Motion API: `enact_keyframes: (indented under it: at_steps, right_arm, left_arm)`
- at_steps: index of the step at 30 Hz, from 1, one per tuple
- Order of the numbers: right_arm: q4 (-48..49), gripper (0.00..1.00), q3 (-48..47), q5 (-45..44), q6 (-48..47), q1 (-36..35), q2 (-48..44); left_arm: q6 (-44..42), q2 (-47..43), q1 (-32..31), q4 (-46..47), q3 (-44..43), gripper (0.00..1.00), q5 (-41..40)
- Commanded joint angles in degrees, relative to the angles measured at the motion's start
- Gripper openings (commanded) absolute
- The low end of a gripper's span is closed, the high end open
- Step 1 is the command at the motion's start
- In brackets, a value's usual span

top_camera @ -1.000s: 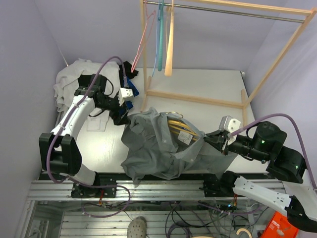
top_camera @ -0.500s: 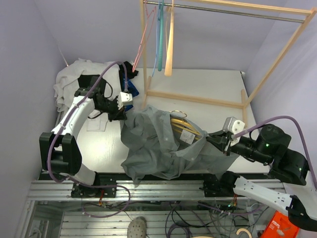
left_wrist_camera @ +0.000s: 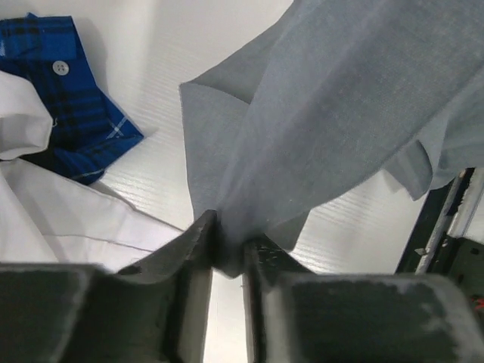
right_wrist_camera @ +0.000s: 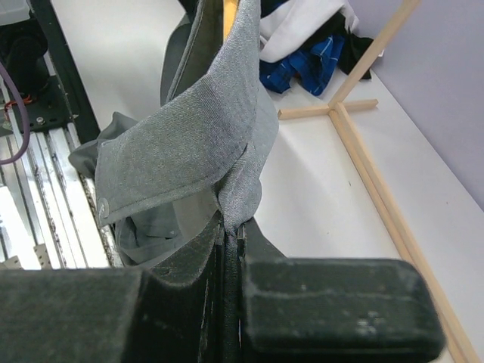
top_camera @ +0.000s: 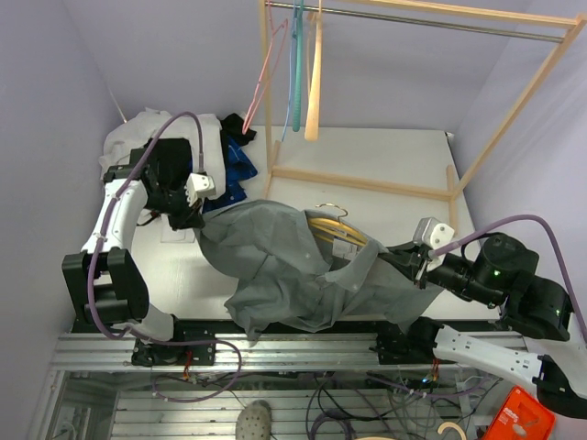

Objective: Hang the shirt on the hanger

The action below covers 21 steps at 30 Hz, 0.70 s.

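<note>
Both claws are clamped on the shirt (top_camera: 275, 266), which is spread across the middle of the tabletop (top_camera: 394, 156). The left claw (left_wrist_camera: 227, 240) pinches its edge at centre left, the right claw (right_wrist_camera: 229, 227) its collar at lower right. The hanger (top_camera: 337, 235) pokes out of the fabric at centre frame.

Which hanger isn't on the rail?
The yellow hanger, partly inside the grey shirt; the pink hanger, teal hanger and cream hanger hang from the rail.

Left claw (left_wrist_camera: 227, 243) now on shirt (top_camera: 275, 266), farther left.
</note>
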<state>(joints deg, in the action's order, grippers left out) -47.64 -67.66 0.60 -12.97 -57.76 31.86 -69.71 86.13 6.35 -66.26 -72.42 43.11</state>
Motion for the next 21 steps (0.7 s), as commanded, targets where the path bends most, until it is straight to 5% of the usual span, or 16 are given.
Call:
enact_keyframes:
  at_steps: [1, 2, 3, 7, 10, 12, 14, 21]
  right_arm:
    - [4.54, 0.0, -0.18, -3.71, 0.72, -1.26, -1.59]
    - [4.75, 0.0, -0.04, -4.18, 0.75, -1.41, -1.72]
    - [5.08, 0.0, 0.22, -4.83, 0.94, -1.53, -1.92]
    - [8.08, 0.0, 1.7, -10.44, 3.21, -1.79, -3.02]
    - [10.28, 0.0, 3.11, -18.56, 8.3, -1.75, -3.95]
    - [9.68, 0.0, 3.43, -24.31, 11.46, -1.77, -3.99]
    - [6.91, 0.0, 2.69, -32.72, 16.08, -1.78, -3.4]
    - [-4.34, 0.0, 0.98, -46.31, 26.94, -1.81, -1.37]
  left_arm:
    - [2.78, -0.51, 0.7, -0.92, -2.47, 0.62, 3.83]
    - [3.84, -0.59, 0.72, -1.73, -3.49, 0.96, 5.36]
    - [3.16, -0.79, 0.71, -4.16, -5.08, 0.99, 7.59]
    - [2.27, -2.35, 0.7, -13.73, -15.22, 0.98, 18.75]
    - [16.63, -0.53, 0.73, -10.28, -25.43, 0.98, 22.88]
    - [38.2, 0.06, 0.72, 0.15, -29.47, 0.98, 19.01]
    - [47.2, 0.66, 0.71, 5.27, -33.28, 0.98, 13.45]
    - [60.62, 1.98, 0.82, 8.69, -41.92, 0.99, -3.8]
